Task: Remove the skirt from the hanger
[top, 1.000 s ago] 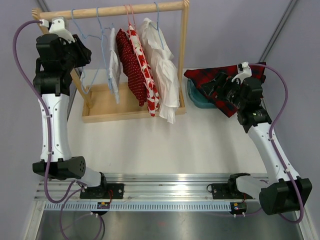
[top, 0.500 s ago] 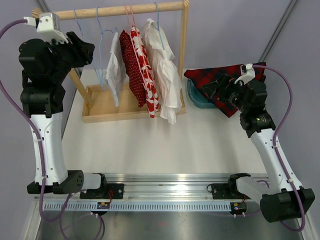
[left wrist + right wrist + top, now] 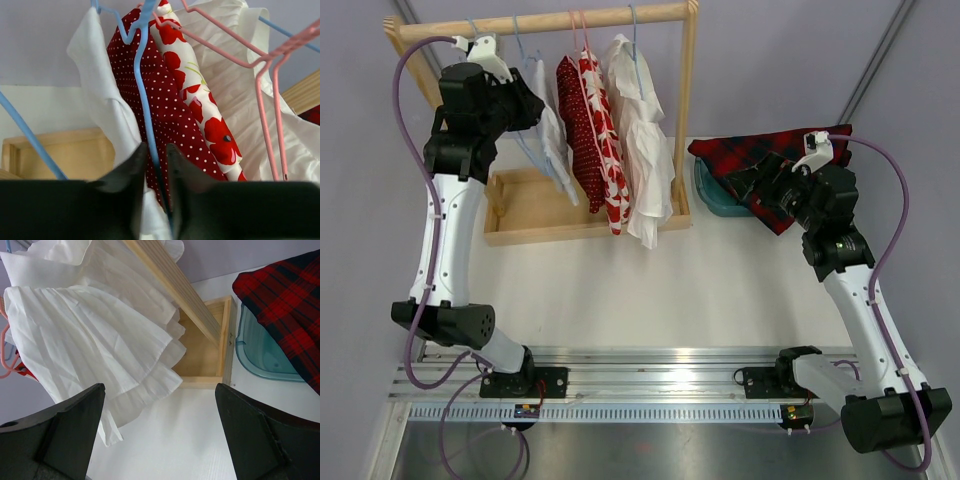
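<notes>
A small white skirt [image 3: 552,135] [image 3: 100,95] hangs on a light-blue wire hanger [image 3: 142,90] at the left of the wooden rail [image 3: 550,20]. My left gripper [image 3: 530,105] [image 3: 156,146] is high up beside it. Its jaws stand narrowly apart, shut on the blue wire, and white cloth lies against the left finger. Behind it hang a red dotted skirt [image 3: 150,100] and a poppy-print one [image 3: 200,100] on pink hangers. My right gripper [image 3: 755,175] [image 3: 160,390] stands wide open and holds nothing, above the table right of the rack.
A ruffled white garment [image 3: 645,150] [image 3: 90,330] hangs at the right end of the rail. The rack's wooden base tray [image 3: 520,225] sits below. A red plaid cloth [image 3: 760,150] [image 3: 285,295] drapes over a teal basin [image 3: 705,190] [image 3: 260,355] at the right.
My left arm swung from the rack's far left end back right onto the blue hanger. The white skirt now tilts left toward it. The right arm barely moved.
</notes>
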Tool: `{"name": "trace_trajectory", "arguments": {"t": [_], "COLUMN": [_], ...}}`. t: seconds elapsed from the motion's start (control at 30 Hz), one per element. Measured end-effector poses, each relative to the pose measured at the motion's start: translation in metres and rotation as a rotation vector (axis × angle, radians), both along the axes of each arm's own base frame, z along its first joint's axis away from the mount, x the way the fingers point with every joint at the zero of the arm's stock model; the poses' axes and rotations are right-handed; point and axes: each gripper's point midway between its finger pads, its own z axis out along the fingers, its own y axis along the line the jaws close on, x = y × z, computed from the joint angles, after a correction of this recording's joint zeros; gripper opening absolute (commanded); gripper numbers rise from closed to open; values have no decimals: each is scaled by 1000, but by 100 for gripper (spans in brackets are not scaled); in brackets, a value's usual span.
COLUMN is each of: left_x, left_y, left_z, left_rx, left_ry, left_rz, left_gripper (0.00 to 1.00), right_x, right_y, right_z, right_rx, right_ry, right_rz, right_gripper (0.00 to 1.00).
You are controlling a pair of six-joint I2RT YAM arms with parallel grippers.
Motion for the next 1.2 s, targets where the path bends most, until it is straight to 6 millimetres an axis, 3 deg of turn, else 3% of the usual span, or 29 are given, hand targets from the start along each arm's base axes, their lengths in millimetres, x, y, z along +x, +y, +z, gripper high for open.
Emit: {"name": "trace_trajectory", "arguments": {"t": [0.07,0.3,0.43,0.5,0.57,0.67,0.77,0.9,0.97,1.03,1.2], "left_x": [4,2,-10,-21,-36,-59,-73,-81,-80,-77,-74], "left_y": [1,-5,-20,-28,-33,-34,-32,-34,-36,-38,-39], "left_z": [-4,-4,22,47,74,95,106,101,93,85,76], "left_rx": [-1,10,15,5,-11,-31,-46,-59,-60,-60,-65], "left_ry": [11,15,-11,-63,-126,-177,-205,-198,-177,-156,-131], "left_rz": [14,34,11,-6,-23,-37,-38,-42,-41,-38,-32], "left_gripper": [0,0,0,0,0,0,0,0,0,0,0], "right_x": [0,-1,-8,-18,-30,-61,-95,-118,-127,-131,-120], "right_y": [0,1,20,49,88,138,162,196,225,258,321], "right_z": [0,-2,11,32,71,127,164,198,200,189,123], "right_rx": [0,-3,-3,-27,-61,-63,-36,-1,-2,-21,-126], "right_ry": [0,0,-28,-51,-122,-247,-331,-392,-395,-370,-248], "right_rz": [0,8,88,165,253,372,452,513,560,611,662], "right_gripper": [100,99,99,99,99,100,100,99,99,99,99]}}
